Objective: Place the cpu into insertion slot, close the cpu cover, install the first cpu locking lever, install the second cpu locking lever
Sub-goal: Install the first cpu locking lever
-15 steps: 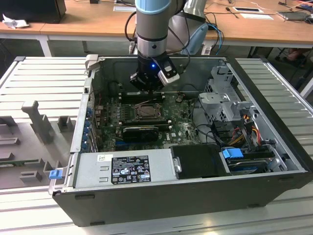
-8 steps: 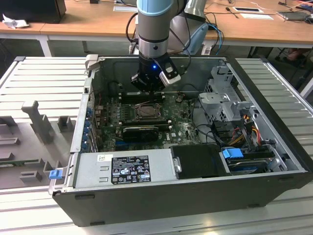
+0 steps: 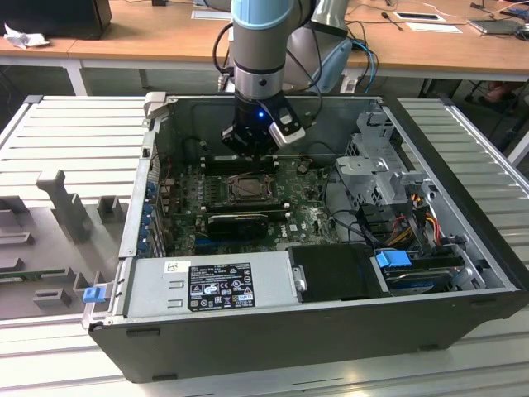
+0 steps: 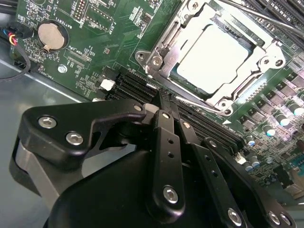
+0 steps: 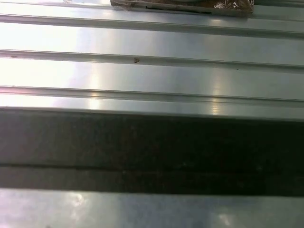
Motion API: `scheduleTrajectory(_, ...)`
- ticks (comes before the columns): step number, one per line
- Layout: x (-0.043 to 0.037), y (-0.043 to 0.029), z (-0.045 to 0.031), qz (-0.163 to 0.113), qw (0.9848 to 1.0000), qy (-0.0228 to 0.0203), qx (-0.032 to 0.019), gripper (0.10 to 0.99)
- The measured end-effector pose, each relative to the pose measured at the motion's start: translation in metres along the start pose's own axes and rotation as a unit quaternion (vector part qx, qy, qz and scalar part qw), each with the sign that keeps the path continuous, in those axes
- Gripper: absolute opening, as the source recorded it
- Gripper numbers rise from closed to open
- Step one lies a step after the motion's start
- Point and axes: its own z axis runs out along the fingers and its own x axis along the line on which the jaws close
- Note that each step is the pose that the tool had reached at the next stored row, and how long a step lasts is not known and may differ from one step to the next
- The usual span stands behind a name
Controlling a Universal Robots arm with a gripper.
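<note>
Hovering inside the open computer case (image 3: 463,248), just behind the insertion slot (image 4: 266,64) on the green motherboard (image 4: 104,42): gripper (image 4: 164,102), fingers pressed together and empty; cpu (image 4: 213,57) seated in slot, cpu cover (image 4: 164,47) closed around it.

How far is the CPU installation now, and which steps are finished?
In the second wrist view the cpu already lies in the insertion slot, and the cpu cover looks lowered around it. The gripper, fingers together and holding nothing, sits near the socket's edge. Whether either locking lever is latched cannot be told, so those steps seem left.
</note>
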Motion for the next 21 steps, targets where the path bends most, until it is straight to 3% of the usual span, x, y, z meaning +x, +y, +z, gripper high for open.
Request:
scheduleTrajectory(10, 0.0002, -0.0005, 0.0064, 0.0, 1.0, 0.0, 0.0003, 0.106)
scheduleTrajectory(19, 0.0, -0.0006, 0.0074, 0.0, 1.0, 0.0004, 0.0099, 0.106)
scheduleTrajectory(21, 0.0, -0.0006, 0.0085, 0.0, 1.0, 0.0003, 0.0098, 0.106)
